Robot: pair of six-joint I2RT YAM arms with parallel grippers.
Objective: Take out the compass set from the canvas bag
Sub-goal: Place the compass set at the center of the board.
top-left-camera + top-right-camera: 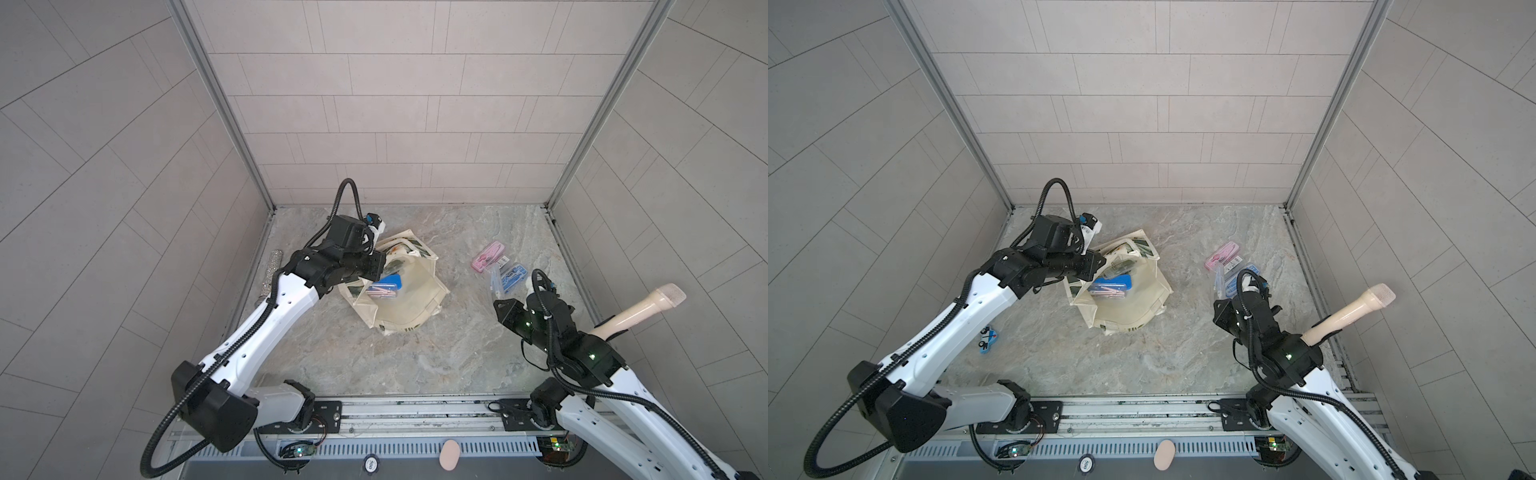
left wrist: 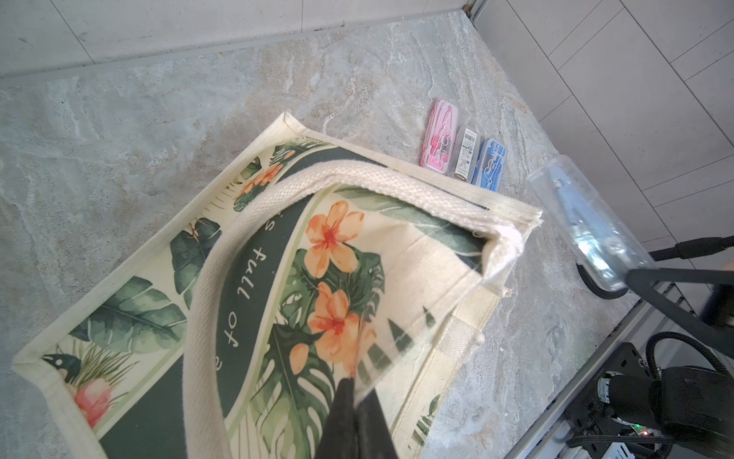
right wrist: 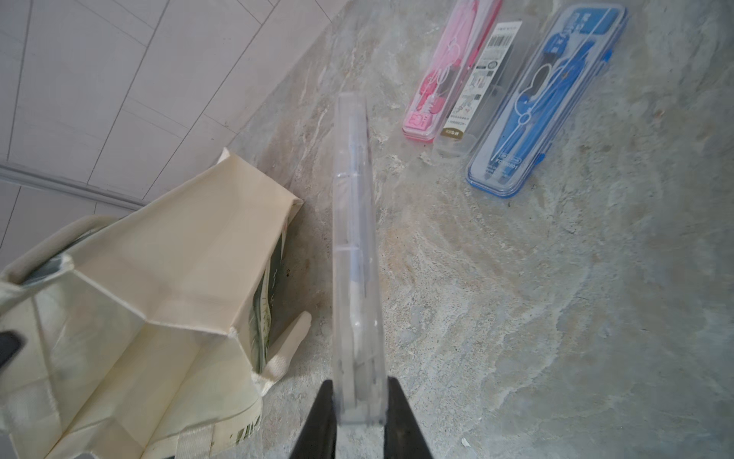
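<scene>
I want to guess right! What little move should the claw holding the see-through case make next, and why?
Probably lower it. The right gripper is shut on the clear compass case, held on edge over the table near the blue compass case and pink compass case, which already lie out of the canvas bag.

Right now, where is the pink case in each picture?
Top view: pink case, right of the canvas bag.
Top view: same spot, right of the bag.
Left wrist: beyond the bag's corner, beside the barcoded case.
Right wrist: beside the barcoded case too.
Shared landmark: the canvas bag, in all four.
</scene>
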